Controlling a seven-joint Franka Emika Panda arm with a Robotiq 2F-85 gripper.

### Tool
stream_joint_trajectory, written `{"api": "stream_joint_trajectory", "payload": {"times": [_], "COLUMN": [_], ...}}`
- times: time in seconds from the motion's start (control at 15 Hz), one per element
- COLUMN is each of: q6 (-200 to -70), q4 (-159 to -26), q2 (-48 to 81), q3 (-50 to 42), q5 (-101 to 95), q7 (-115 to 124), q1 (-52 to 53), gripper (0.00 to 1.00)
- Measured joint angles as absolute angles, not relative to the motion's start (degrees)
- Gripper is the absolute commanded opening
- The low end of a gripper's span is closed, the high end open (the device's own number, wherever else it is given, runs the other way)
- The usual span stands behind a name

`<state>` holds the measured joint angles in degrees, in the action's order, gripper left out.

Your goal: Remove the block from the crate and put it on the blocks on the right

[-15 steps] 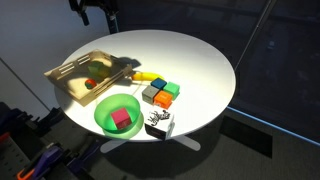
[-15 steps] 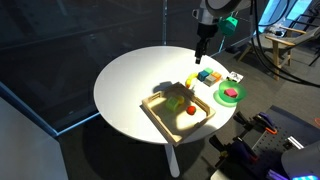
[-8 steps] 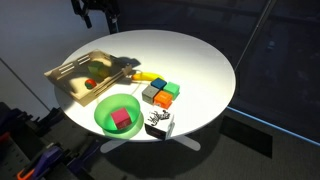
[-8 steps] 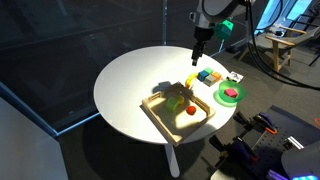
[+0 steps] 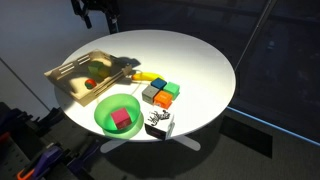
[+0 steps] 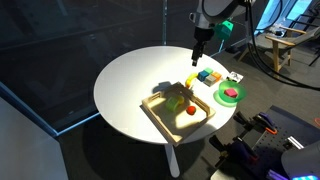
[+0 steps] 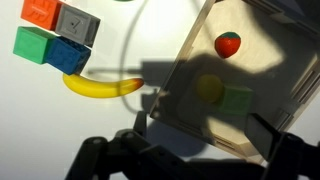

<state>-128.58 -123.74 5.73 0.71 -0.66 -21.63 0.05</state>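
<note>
Wrist view: gripper [image 7: 190, 152] jaws spread, holding nothing; lime block [image 7: 237, 99] lies in the wooden crate [image 7: 265, 75] | exterior view: gripper [image 5: 97, 14] hangs high, apart from the crate [image 5: 60, 72] | exterior view: blocks [image 6: 208, 76] sit beside the crate [image 6: 150, 108] | step: approach; next, descend over the block and grasp it.

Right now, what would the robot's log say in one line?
gripper: open, empty, above the table | block: inside crate, untouched | blocks: clustered beside banana | pick: not yet begun

Round white table [image 6: 130, 80], dark floor [image 5: 270, 60]
</note>
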Motion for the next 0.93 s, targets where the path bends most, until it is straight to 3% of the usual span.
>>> {"api": "stream_joint_trajectory", "payload": {"times": [0.93], "q6": [-138.1], "q4": [-125.1], "q2": [12.3], "q3": [3.4], "q5": [-0.7], "q7": [-21.6], "q1": [0.4], "gripper": [1.00]}}
